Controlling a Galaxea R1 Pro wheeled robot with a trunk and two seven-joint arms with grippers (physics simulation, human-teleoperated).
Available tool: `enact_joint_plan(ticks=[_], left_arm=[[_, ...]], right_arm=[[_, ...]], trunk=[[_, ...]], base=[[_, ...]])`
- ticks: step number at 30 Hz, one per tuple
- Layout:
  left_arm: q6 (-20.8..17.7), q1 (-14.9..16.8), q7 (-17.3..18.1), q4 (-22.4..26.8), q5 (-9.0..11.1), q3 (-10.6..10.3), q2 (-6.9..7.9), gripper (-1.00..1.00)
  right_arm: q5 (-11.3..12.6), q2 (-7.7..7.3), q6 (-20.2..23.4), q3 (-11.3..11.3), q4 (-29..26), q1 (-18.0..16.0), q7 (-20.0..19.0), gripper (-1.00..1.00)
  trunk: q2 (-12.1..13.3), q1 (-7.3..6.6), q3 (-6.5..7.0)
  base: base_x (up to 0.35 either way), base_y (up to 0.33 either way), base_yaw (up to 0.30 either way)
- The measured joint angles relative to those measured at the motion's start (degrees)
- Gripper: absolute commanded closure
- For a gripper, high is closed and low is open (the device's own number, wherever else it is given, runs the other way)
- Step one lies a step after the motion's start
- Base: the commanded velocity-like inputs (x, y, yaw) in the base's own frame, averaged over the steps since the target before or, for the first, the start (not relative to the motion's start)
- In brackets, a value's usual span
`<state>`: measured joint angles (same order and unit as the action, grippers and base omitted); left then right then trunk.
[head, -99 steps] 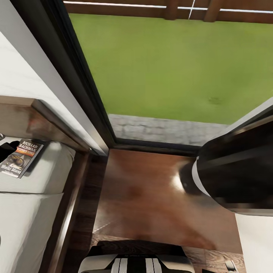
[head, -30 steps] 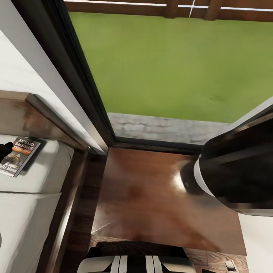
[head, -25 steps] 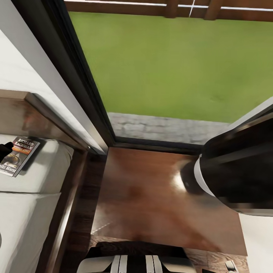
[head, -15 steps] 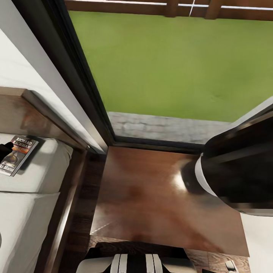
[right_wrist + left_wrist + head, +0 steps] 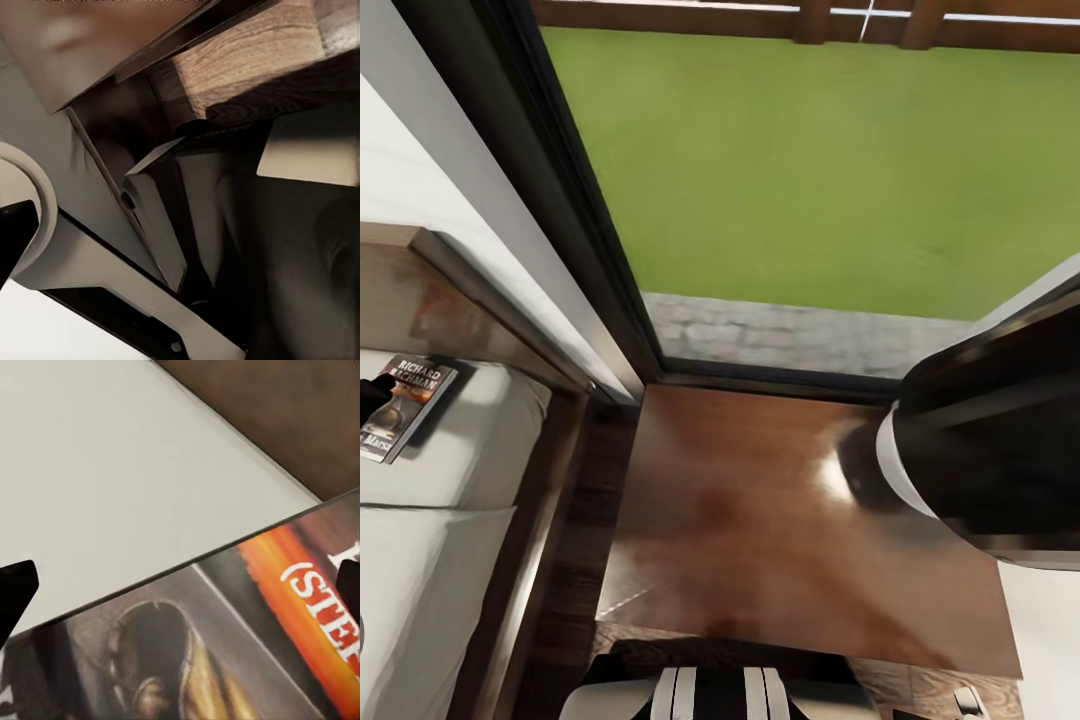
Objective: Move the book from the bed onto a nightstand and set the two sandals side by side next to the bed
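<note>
Slippage is your main worry here. Your left gripper (image 5: 180, 585) hangs close over the book (image 5: 400, 405), which lies flat on the mattress of the bed (image 5: 450, 480) just below the headboard (image 5: 430, 300), at the head view's left edge. In the left wrist view the two dark fingertips (image 5: 16, 589) stand wide apart, one at each side of the frame, with the cover's orange band and dark picture between them; the jaws are spread and hold nothing yet.

A thin paperback lying flat on a soft surface gives you little edge to bite. Close too high and the fingers likely skate over the cover; press down too hard and the mattress may give, tipping the book or pushing it toward the headboard. Pinching the cover alone could let the pages fan open on the lift.

Your right arm (image 5: 990, 450) looms over the glossy nightstand (image 5: 760, 520), the nearest drop spot, so it could get in the way of placing. From the right wrist view I cannot tell how that gripper's jaws stand. The sandals are yet to be dealt with.
</note>
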<state>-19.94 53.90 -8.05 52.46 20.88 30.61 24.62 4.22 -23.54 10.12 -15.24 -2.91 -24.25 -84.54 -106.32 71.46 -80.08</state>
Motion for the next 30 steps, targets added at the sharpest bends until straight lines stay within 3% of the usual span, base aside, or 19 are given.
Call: enact_joint_plan(ticks=[30], left_arm=[[0.2, 0.0, 0.1, 0.5, 0.1, 0.0, -0.1, -1.0]], right_arm=[[0.0, 0.0, 0.0, 0.0, 0.0, 0.0, 0.0, -1.0]], trunk=[[-0.8, 0.46, -0.36]], base=[[-0.009, 0.0, 0.0]])
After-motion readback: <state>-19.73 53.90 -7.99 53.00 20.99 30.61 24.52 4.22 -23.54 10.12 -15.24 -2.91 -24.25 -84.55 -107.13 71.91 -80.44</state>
